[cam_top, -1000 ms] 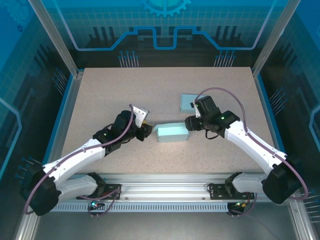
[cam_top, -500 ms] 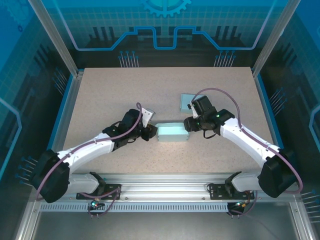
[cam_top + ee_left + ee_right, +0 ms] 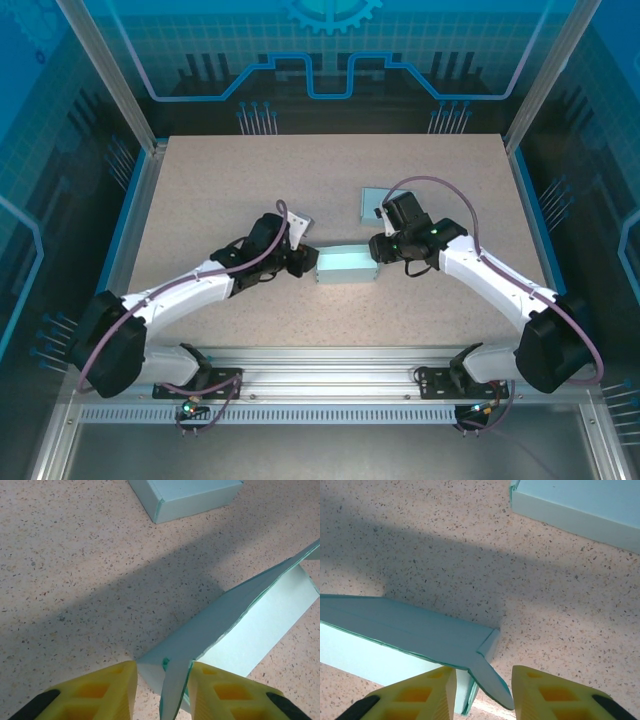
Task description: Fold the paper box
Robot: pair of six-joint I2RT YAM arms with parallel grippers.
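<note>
Speckled tabletop (image 3: 250, 170), plain teal paper box (image 3: 343, 263)

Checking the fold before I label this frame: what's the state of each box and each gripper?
paper box: partly folded, ends not closed
second box: looks closed, lying apart from the first
left gripper: open, fingers either side of the left end flap
right gripper: open, fingers either side of the right end flap

- The second box (image 3: 190, 497) is cropped by the left wrist view's top edge.
- The paper box (image 3: 235, 625) is cut at that view's right edge.
- The left gripper (image 3: 161, 674) and right gripper (image 3: 484, 679) are cut off below.
</note>
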